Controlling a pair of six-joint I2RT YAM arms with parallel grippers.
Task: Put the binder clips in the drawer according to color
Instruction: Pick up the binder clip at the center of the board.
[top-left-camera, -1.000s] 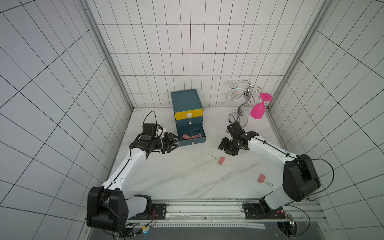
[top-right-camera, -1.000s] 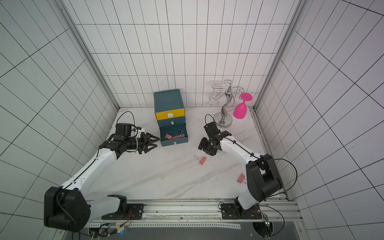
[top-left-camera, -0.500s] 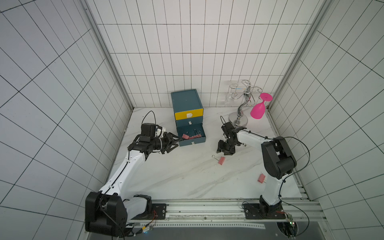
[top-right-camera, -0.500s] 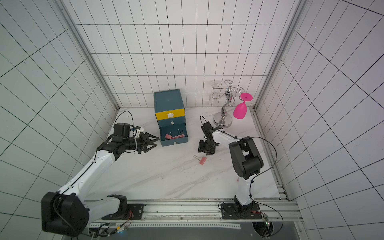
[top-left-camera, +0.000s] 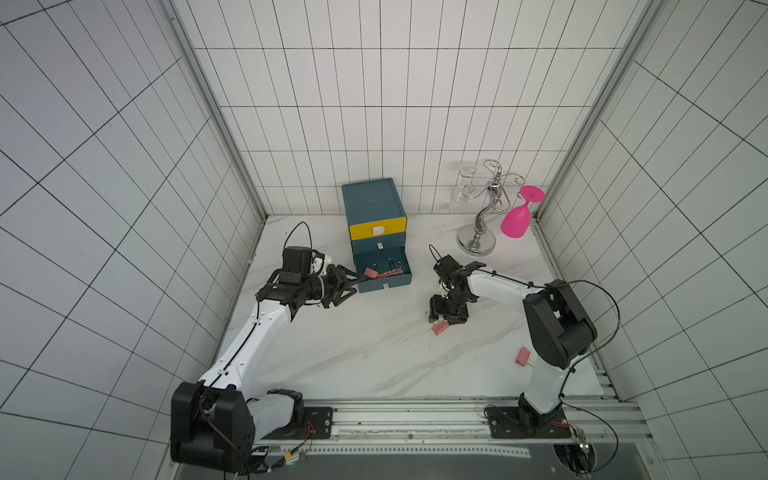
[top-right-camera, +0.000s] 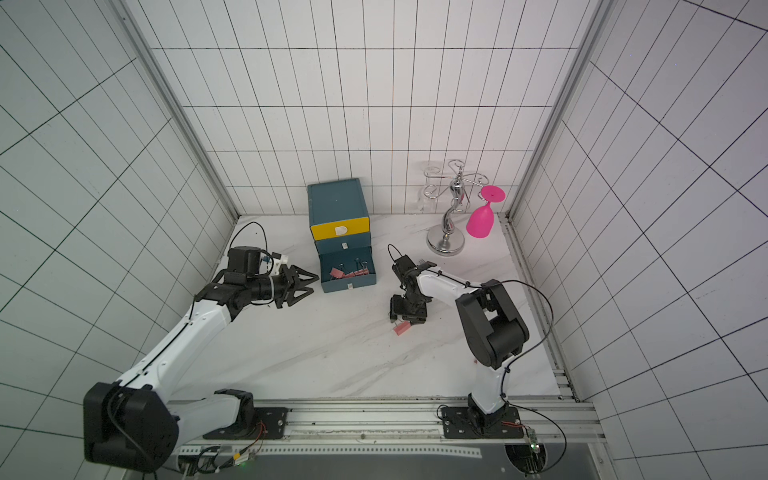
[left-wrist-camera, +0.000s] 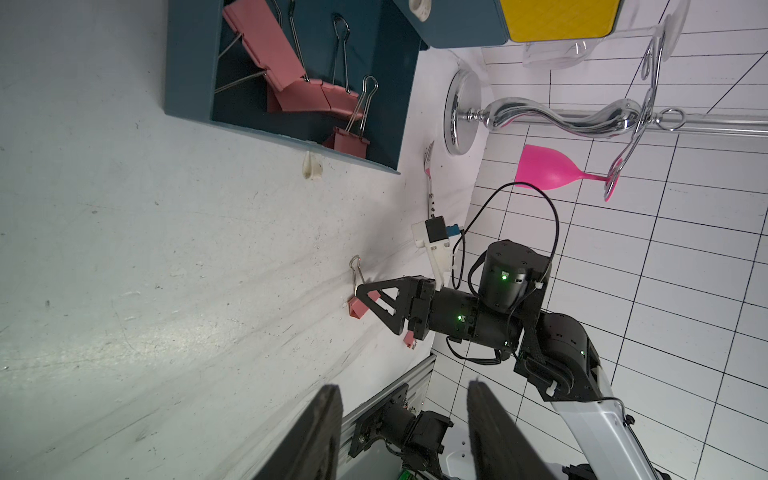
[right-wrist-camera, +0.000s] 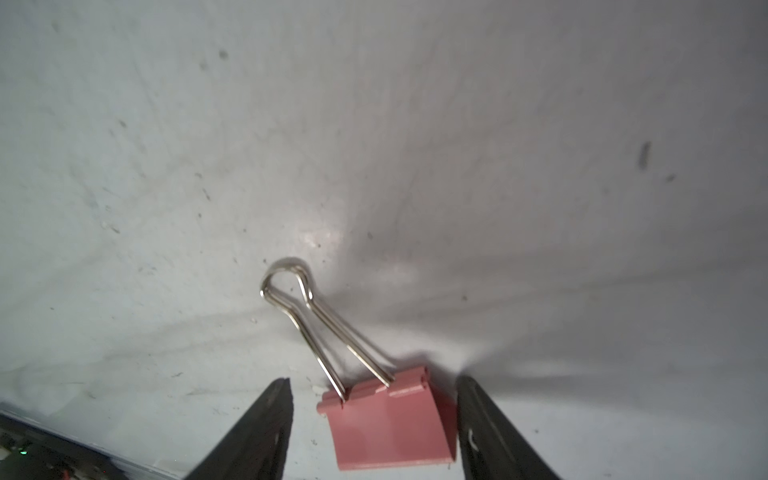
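The blue drawer unit has its bottom drawer pulled open, and several salmon-pink binder clips lie inside. Another pink binder clip lies flat on the marble table. My right gripper points down over it, open, with one finger on each side of its body. A third pink clip lies by the right arm. My left gripper hovers open and empty just left of the drawer.
A chrome glass rack stands at the back right, with a pink wine glass and a clear glass hanging from it. A small fork lies near its base. The unit's yellow top drawer is closed.
The right arm has folded in. Its gripper has come down over the pink clip on the table and its jaws have spread wider. The left arm has hardly moved.
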